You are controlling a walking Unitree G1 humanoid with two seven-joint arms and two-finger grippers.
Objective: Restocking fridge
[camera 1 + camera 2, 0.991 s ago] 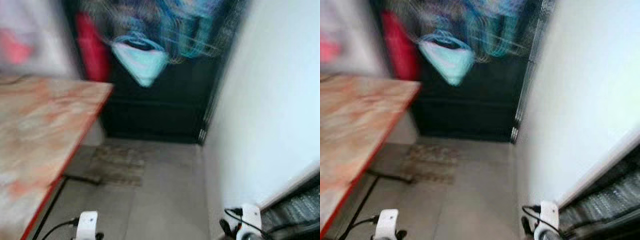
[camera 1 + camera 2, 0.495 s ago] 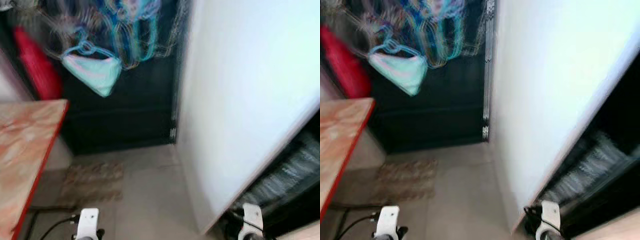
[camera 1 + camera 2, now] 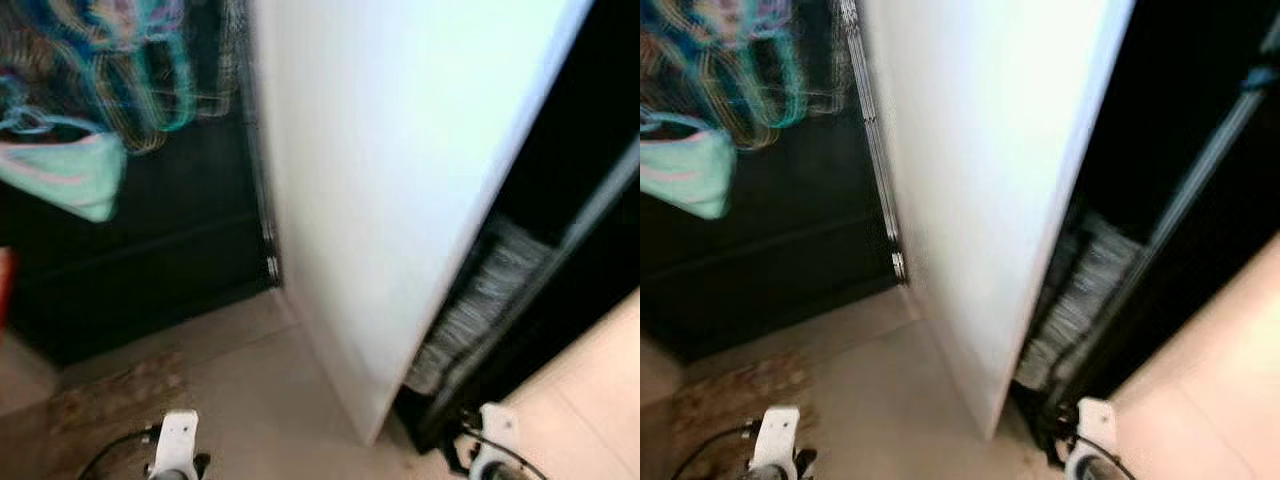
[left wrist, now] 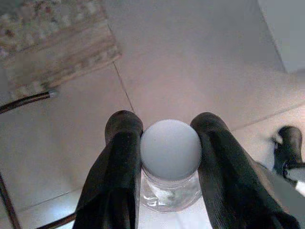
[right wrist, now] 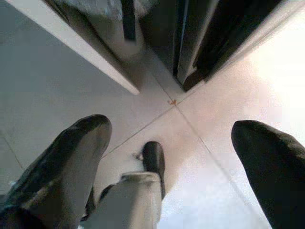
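In the left wrist view my left gripper (image 4: pixel 167 125) is shut on a clear bottle with a white cap (image 4: pixel 170 149). Its black fingers (image 4: pixel 119 157) press the neck from both sides above the tiled floor. In the right wrist view my right gripper (image 5: pixel 171 129) hangs open with nothing between its fingers (image 5: pixel 71 157). Ahead, in the blurred eye views, stands a tall white fridge panel (image 3: pixel 400 150). Right of it is a dark opening with a crumpled grey bundle low down. Both white wrists (image 3: pixel 175 445) (image 3: pixel 497 440) show at the bottom edge.
Coloured hangers and a teal garment (image 3: pixel 60 170) hang on a dark door (image 3: pixel 150 270) to the left. A worn mat (image 4: pixel 57 47) and the table's dark metal leg frame lie on the pale floor tiles. My dark foot (image 5: pixel 153 160) is below the right gripper.
The camera has swung right: the orange table and red object have left the picture, and the white panel with its dark opening now sits in the middle. Both arms still hang low.
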